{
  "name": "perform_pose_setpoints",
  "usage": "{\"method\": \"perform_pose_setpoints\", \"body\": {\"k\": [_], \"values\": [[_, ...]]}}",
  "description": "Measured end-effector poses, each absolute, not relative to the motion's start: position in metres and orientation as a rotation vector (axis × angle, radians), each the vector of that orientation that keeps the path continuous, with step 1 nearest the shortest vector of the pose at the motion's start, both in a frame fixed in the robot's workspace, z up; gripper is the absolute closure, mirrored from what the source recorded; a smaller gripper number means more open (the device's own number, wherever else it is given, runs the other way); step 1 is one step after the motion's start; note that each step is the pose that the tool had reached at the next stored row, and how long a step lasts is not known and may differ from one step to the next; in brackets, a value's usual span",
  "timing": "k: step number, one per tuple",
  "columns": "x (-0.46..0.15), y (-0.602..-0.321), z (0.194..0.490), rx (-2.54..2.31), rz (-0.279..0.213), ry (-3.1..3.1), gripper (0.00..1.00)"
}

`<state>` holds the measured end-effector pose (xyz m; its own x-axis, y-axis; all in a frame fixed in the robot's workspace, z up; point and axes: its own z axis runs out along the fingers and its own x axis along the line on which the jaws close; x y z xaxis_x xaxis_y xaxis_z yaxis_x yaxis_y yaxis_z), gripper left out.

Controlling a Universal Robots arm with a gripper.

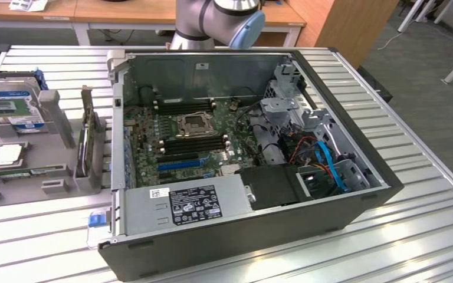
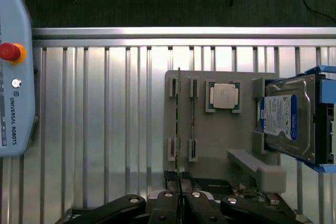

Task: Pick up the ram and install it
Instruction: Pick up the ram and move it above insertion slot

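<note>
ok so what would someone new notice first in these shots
The open computer case dominates the exterior view's middle, its motherboard exposed. On that view's left a grey tray holds a hard drive, a processor and a ram stick, with the gripper holding another above it.

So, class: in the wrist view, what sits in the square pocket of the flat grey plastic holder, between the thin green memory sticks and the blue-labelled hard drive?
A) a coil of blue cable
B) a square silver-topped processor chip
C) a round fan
B: the square silver-topped processor chip lies flat in that pocket of the flat grey plastic holder.
</note>
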<state>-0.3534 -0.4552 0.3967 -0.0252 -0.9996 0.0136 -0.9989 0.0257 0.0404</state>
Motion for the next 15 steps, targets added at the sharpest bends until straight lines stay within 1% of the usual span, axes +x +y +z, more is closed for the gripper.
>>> {"method": "perform_pose_setpoints", "body": {"k": [15], "values": [[-0.334,-0.455,0.397,2.166,-0.032,-2.222,0.88]]}}
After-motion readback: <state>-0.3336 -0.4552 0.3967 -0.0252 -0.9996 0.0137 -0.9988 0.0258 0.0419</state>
